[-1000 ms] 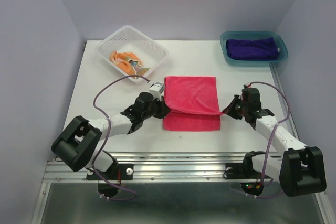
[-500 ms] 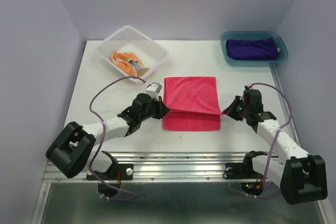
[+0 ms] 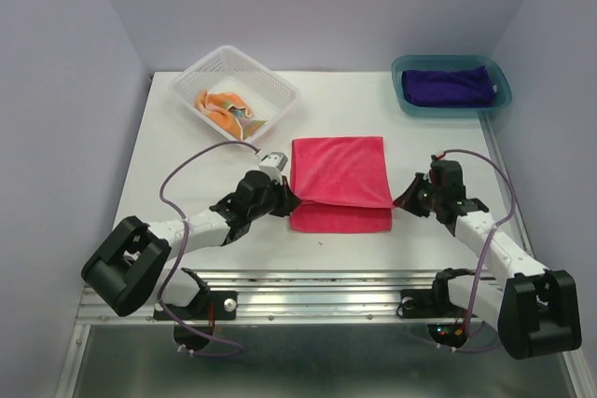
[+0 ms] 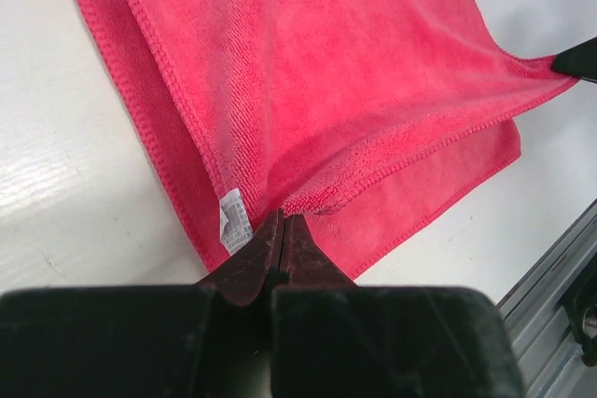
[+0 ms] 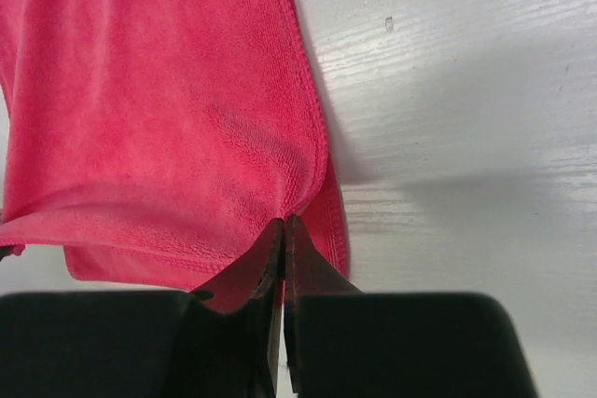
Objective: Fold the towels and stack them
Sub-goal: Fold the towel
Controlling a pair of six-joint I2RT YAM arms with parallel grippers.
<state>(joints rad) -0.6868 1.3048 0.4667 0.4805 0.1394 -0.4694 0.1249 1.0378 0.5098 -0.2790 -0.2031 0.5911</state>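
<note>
While grippers (image 4: 283,218) (image 5: 283,222) pinch it, pink towel (image 3: 340,167) (taut)

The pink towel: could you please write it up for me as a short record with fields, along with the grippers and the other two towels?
pink towel: mid-table, doubled over, near edge of the upper layer lifted
left gripper: shut on the upper layer's near-left corner
right gripper: shut on the upper layer's near-right corner
purple towel: lying in the teal tray, far right
orange towel: crumpled in the white basket, far left
stacked: none yet
</note>
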